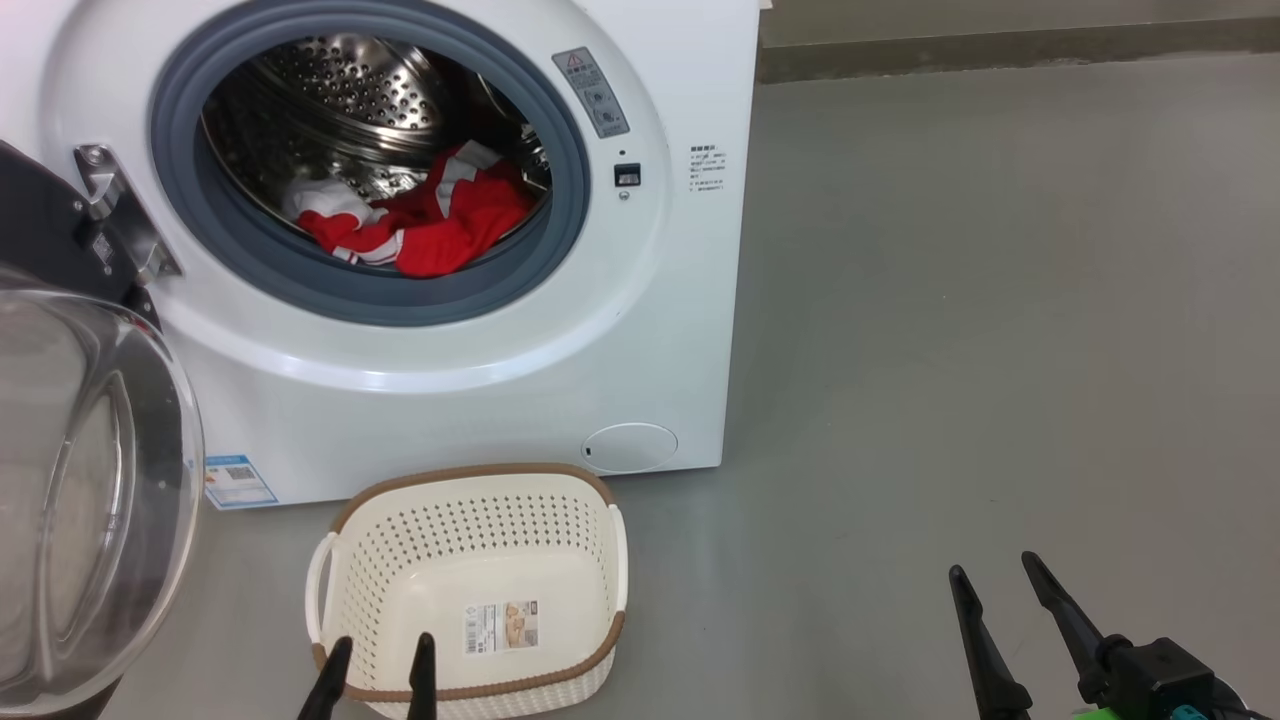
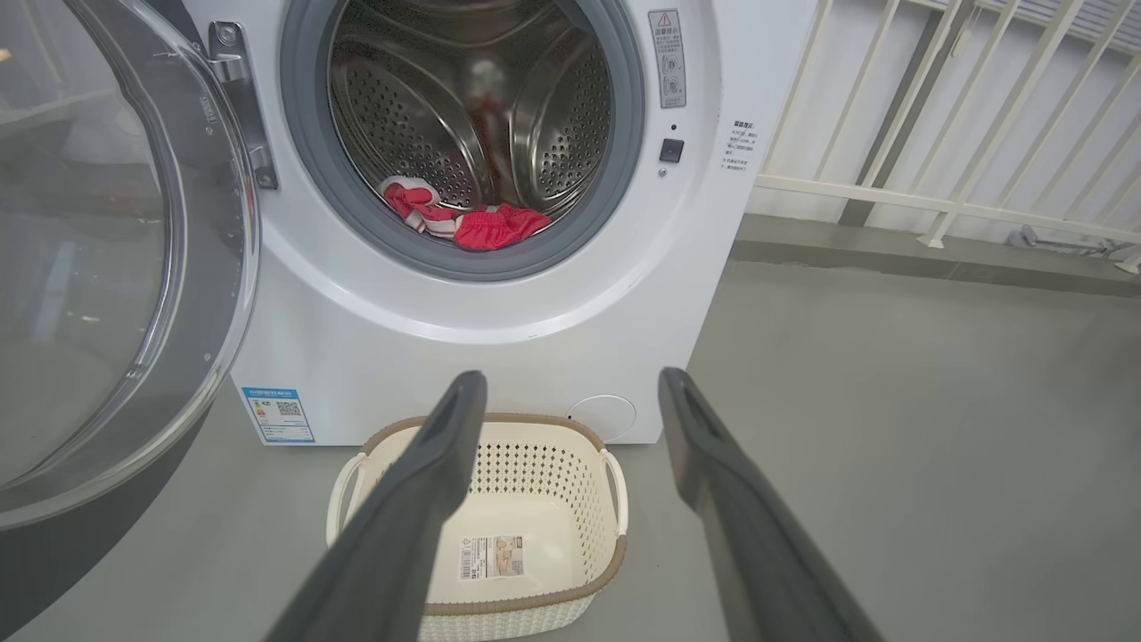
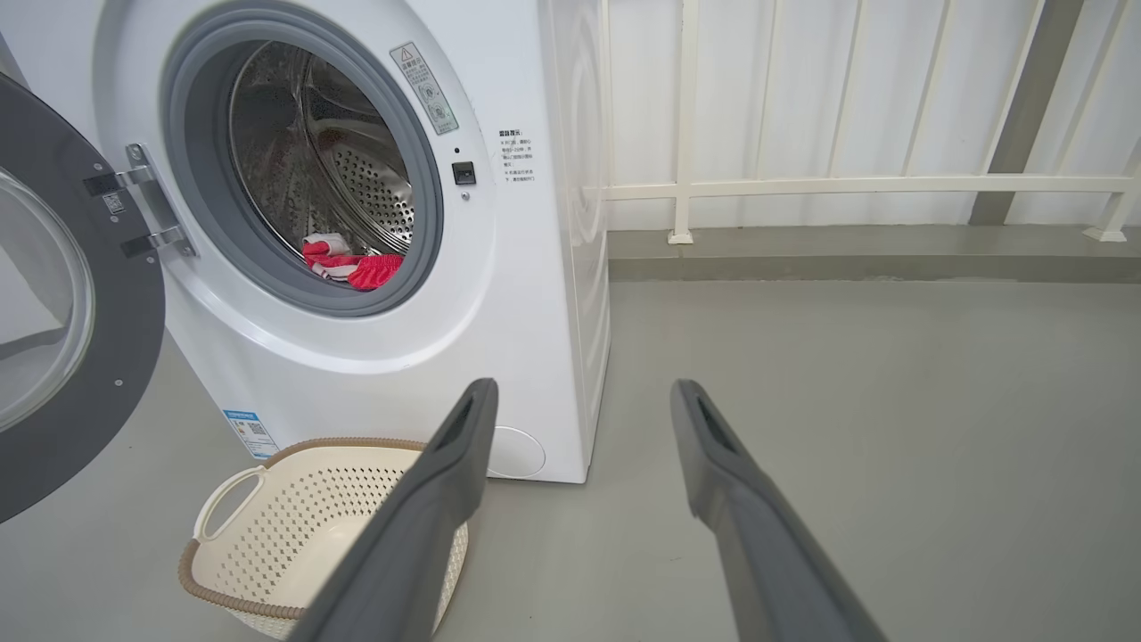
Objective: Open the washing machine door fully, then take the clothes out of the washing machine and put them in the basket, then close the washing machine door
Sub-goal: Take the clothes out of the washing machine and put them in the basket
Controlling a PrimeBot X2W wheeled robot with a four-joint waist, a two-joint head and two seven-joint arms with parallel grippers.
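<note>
While the clothes (image 1: pixel 420 225) lie in a red-and-white heap at the bottom of the drum (image 1: pixel 350 90), resting against the grey-blue gasket (image 1: pixel 560 250), you have both grippers low and well apart from them. The left gripper (image 1: pixel 382 642) shows over the near rim of the basket (image 1: pixel 470 470), fingers spread, nothing between them, pointing toward the washing machine (image 1: pixel 480 390). The right gripper (image 1: pixel 994 565) hangs over bare floor (image 1: pixel 950 350) well to the right of the basket, fingers likewise spread and holding nothing. The basket stands on the floor just in front of the machine, a paper label on its bottom. The washing machine door (image 1: pixel 90 480) is swung wide to the left on its hinge (image 1: pixel 120 210), glass bowl bulging outward. The floor is smooth grey. A white railing (image 2: pixel 936 134) runs behind, to the machine's right.
</note>
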